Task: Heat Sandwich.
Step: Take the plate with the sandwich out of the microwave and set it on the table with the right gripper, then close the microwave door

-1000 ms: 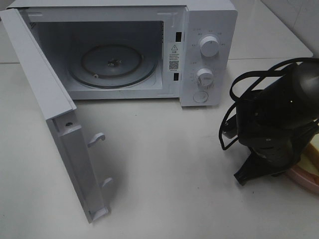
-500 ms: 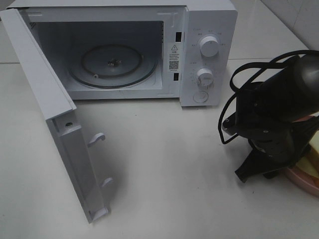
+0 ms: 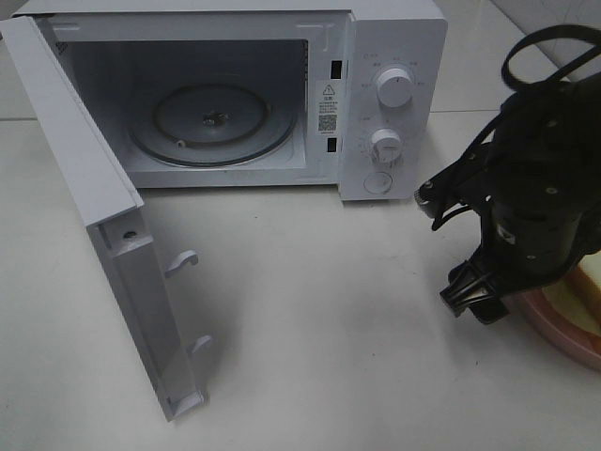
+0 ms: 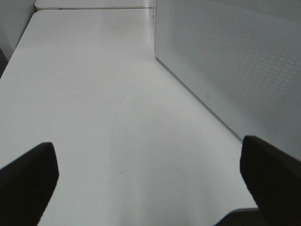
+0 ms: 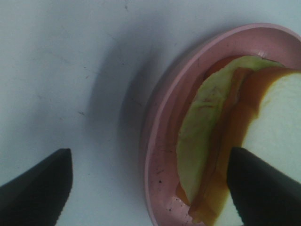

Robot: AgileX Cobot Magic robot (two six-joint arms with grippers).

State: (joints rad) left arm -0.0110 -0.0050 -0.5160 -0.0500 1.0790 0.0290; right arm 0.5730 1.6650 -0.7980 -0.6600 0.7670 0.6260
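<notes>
Pink plate (image 5: 162, 141) under the spread right pincer (image 5: 150, 186), sandwich (image 5: 235, 141) aboard – left pincer (image 4: 150, 176) spread too, microwave (image 3: 235, 94) door open

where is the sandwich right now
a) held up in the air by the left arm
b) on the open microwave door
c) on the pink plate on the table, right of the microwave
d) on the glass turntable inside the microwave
c: the sandwich lies on the pink plate on the table, below the right gripper with its jaws open, while the microwave stands open with a bare turntable.
</notes>
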